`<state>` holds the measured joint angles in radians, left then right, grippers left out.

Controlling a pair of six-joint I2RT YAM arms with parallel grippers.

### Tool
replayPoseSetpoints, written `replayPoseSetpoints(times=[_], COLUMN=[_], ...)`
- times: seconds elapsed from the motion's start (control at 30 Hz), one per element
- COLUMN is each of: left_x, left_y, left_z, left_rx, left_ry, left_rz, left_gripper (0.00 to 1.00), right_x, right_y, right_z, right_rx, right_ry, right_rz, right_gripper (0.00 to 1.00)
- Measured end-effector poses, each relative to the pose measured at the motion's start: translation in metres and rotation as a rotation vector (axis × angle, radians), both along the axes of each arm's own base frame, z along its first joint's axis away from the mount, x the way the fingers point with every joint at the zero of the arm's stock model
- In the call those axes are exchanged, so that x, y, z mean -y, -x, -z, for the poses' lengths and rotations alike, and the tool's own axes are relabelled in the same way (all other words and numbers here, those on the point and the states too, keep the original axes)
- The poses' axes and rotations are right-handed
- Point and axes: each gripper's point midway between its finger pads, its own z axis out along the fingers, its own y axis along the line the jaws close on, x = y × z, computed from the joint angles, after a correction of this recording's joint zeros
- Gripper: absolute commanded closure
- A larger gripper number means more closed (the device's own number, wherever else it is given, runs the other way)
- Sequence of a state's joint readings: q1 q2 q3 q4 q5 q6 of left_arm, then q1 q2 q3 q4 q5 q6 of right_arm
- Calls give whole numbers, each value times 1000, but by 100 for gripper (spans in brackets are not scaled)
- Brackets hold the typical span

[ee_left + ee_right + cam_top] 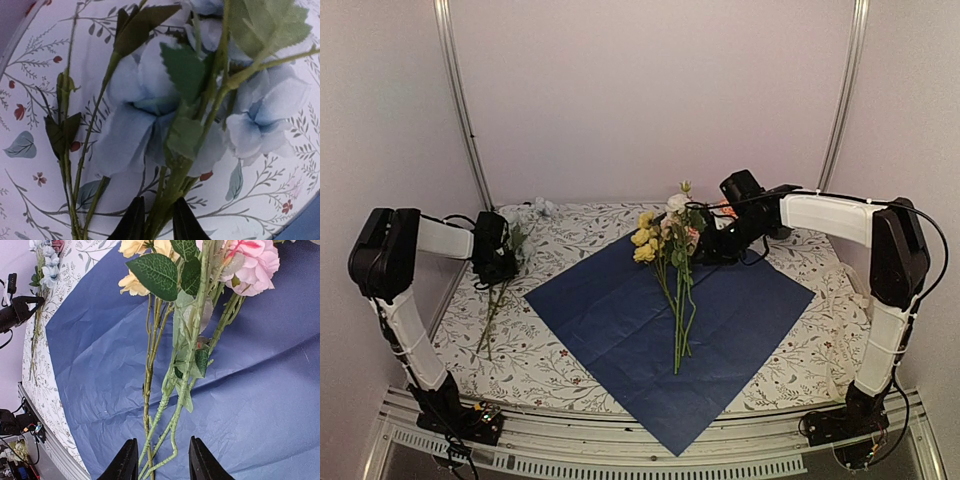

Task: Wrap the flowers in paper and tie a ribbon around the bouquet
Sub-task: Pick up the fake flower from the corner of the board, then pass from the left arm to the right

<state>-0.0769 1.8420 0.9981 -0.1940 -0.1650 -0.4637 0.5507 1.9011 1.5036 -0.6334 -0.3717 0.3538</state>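
Soft even light — wrist close-ups blurred.

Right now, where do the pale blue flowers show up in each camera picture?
Top view: the pale blue flowers lie at far left, on the tablecloth.
Left wrist: the pale blue flowers fill the middle.
Right wrist: the pale blue flowers sit in the top-left corner.
Shared landmark: the dark blue paper.

A robot lab booth: plain white panel walls [650, 90] on aluminium posts [460, 100], left arm [405, 330] and right arm [885, 340] bolted to a metal-edged table [620, 462], loose wiring [460, 452].
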Motion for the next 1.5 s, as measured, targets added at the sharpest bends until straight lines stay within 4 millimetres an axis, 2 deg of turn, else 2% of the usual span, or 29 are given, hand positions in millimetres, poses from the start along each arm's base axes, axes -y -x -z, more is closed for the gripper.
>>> replayPoseSetpoints(times=[0.03,0.07,0.27,0.4,0.47,0.6,0.67,0.77,0.83,0.9,0.93,0.97,1.03,1.1,1.2,1.3,1.4,1.47,1.5], left_x=[0,-1,-2,-3,-3,4,16,57,95,118,129,135,154,176,211,248,283,298,303], left_y=[-1,-3,-6,2,4,4,7,29,54,73,83,89,104,117,133,145,160,168,171], left_z=[1,0,-7,-23,-39,-84,-115,-166,-210,-257,-288,-307,-344,-368,-384,-391,-403,-412,-417], left_rx=[0,4,21,50,83,195,284,488,668,840,945,1008,1129,1207,1259,1263,1271,1286,1296], left_ry=[0,1,2,1,3,11,0,-1,70,145,183,209,283,378,521,634,726,772,791], left_rz=[0,-4,-2,-1,0,14,42,170,307,405,449,472,535,601,696,787,883,928,946], left_gripper=[99,100,100,100,100,100,100,100,100,100,100,100,100,100,100,100,100,100,100], right_x=[0,1,2,3,3,3,3,3,1,-4,-9,-14,-34,-68,-124,-155,-164,-165,-165], right_y=[1,1,3,4,4,4,5,6,7,10,12,14,23,46,91,128,135,132,130], right_z=[0,1,3,2,1,-2,-4,-13,-22,-36,-47,-55,-81,-115,-169,-212,-248,-259,-263], right_rx=[-1,-2,-7,-6,-3,2,6,23,41,68,94,115,181,267,397,476,551,582,592], right_ry=[2,4,9,10,8,6,4,-7,-24,-62,-95,-120,-200,-315,-515,-686,-790,-825,-837], right_rz=[-2,-3,-6,-9,-9,-11,-11,-17,-28,-56,-79,-102,-180,-309,-521,-650,-686,-691,-692], right_gripper=[63,63,63,63,63,63,63,62,62,63,63,63,60,57,53,44,41,43,47])
